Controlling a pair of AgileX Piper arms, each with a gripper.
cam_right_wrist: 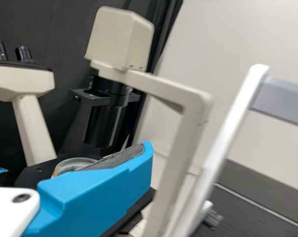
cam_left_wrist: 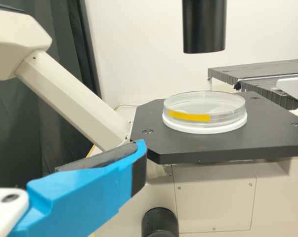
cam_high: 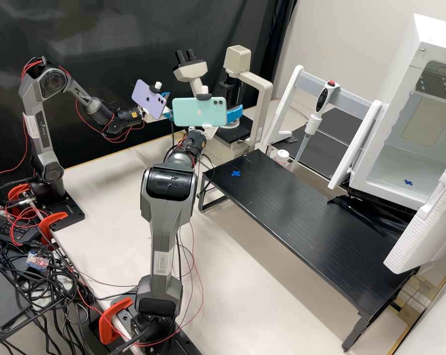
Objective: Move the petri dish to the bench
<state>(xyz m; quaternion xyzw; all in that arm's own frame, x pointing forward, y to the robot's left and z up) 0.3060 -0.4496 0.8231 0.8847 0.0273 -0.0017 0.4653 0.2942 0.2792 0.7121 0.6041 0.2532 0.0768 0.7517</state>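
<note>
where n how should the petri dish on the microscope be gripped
Probably by opposite sides of the petri dish's round wall, coming in low from the left wrist camera's side: it lies flat on a white ring, and the black tube above would likely hamper a top grip.

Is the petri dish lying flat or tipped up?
Flat: in the left wrist view the petri dish sits level on the black microscope stage, no side lifted.

The left claw (cam_high: 165, 94) and the right claw (cam_high: 234, 114) hover near the microscope (cam_high: 192, 71), partly behind a purple phone (cam_high: 148, 97) and a green phone (cam_high: 198, 111). A low black stand (cam_high: 292, 207) rises over the white table (cam_high: 104, 197); a pipette (cam_high: 322, 101) hangs upright beside an open white cabinet (cam_high: 432, 37).
</note>
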